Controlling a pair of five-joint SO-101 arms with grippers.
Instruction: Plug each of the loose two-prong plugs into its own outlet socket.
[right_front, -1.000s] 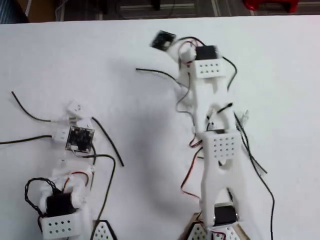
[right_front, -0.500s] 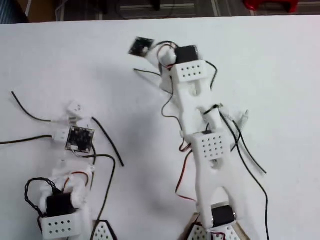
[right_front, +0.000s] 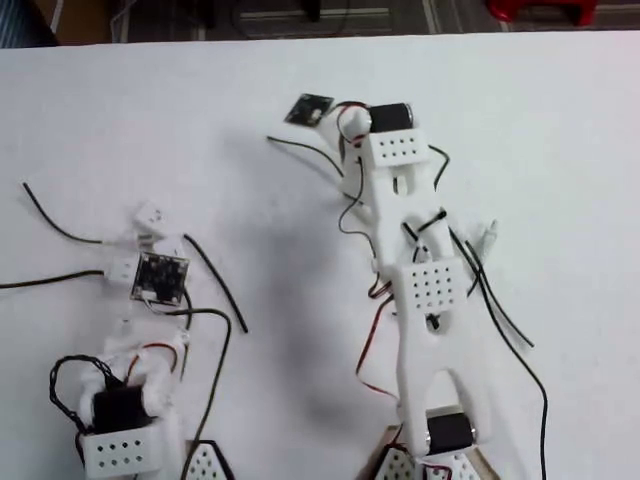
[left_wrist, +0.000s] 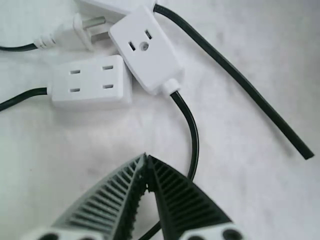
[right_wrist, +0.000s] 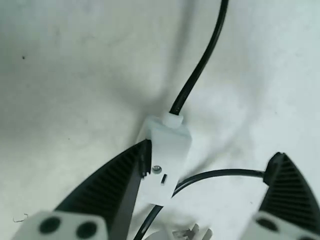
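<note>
Your right jaws are spread. The socket (right_wrist: 166, 150) touches one jaw, so slide until it sits midway between them, then squeeze softly. Left jaws are pressed together.

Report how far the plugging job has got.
Done: nothing visibly plugged in. The two-prong plug lies with bare prongs beside a flat outlet block and a corded socket. In hand: the right gripper is open, one finger against a white socket, not clamped. The left gripper is shut and empty. Left: every insertion these views show.
</note>
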